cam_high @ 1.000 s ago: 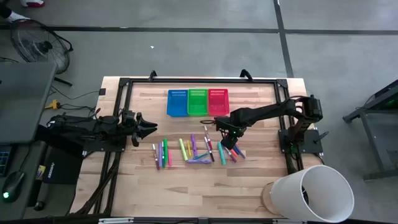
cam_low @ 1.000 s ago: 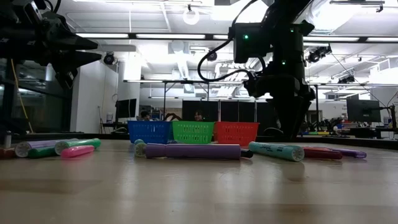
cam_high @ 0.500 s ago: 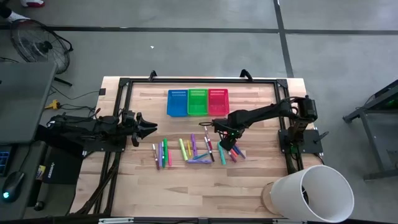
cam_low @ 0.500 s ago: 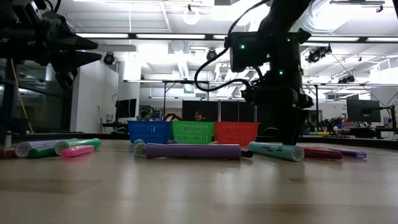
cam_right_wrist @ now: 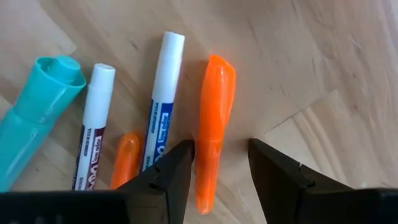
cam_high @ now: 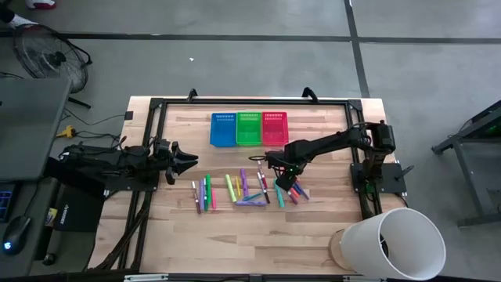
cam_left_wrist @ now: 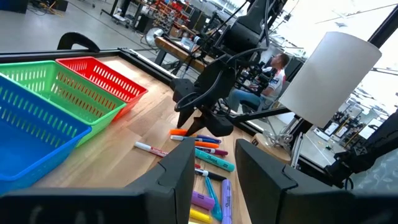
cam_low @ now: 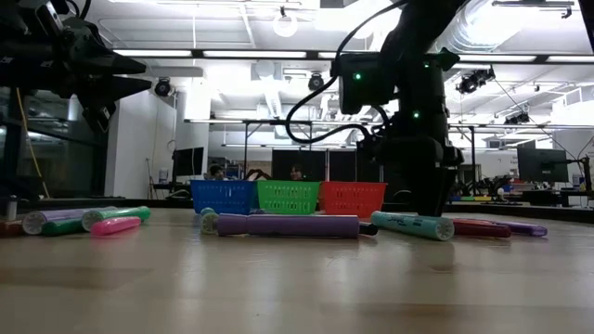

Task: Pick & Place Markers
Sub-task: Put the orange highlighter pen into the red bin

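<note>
The orange marker (cam_right_wrist: 212, 124) is lying flat on the desk (cam_high: 313, 227) at the right end of the scattered markers (cam_high: 243, 188), in front of the baskets (cam_high: 249, 128). We are lowering the right gripper (cam_right_wrist: 221, 165), jaws apart, straddling it; centring before closing should avoid nudging the white-capped neighbour (cam_right_wrist: 163, 93). The left gripper (cam_high: 188, 162) is waiting at the desk's left side, jaws apart.

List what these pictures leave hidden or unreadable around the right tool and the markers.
- Right tool: in the right wrist view, the open fingers flank the orange marker, whose lower end is in view, but contact is unclear.
- Same tool, high view: its arm covers the markers beneath.
- Low view: a purple marker screens those behind it.
- Marker labels: print too small.
- Left tool, open, waits at the table's left.
</note>
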`<state>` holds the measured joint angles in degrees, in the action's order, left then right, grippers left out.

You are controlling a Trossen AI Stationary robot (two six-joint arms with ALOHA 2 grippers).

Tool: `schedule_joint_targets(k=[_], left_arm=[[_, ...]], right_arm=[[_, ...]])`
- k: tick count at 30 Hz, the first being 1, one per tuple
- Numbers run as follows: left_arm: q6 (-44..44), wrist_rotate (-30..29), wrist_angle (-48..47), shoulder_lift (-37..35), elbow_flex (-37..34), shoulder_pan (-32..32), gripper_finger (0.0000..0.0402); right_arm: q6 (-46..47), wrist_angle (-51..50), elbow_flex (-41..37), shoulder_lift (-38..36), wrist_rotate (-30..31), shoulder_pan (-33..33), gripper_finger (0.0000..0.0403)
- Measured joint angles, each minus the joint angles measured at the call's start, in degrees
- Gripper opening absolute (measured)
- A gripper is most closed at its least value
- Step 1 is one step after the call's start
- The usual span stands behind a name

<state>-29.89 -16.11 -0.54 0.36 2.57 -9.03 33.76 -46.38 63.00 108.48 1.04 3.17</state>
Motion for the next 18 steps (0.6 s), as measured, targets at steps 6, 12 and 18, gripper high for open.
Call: schedule_joint_targets(k=[6,12,18], left_arm=[[0.0,0.01,0.0,0.0,0.01,0.0,0.0115],[0.0,0.01,0.0,0.0,0.02,0.0,0.0115],[-0.02,-0.01,0.0,0.02,0.0,0.01,0.0115]], right_arm=[[-6.53,0.43,-0.04,0.1,0.34,-0.23,0.0136],[-5.5,0.64,-0.11,0.12,1.38,-0.31,0.0125],[-5.38,0.86,-0.13,0.12,0.55,-0.29,0.0102]])
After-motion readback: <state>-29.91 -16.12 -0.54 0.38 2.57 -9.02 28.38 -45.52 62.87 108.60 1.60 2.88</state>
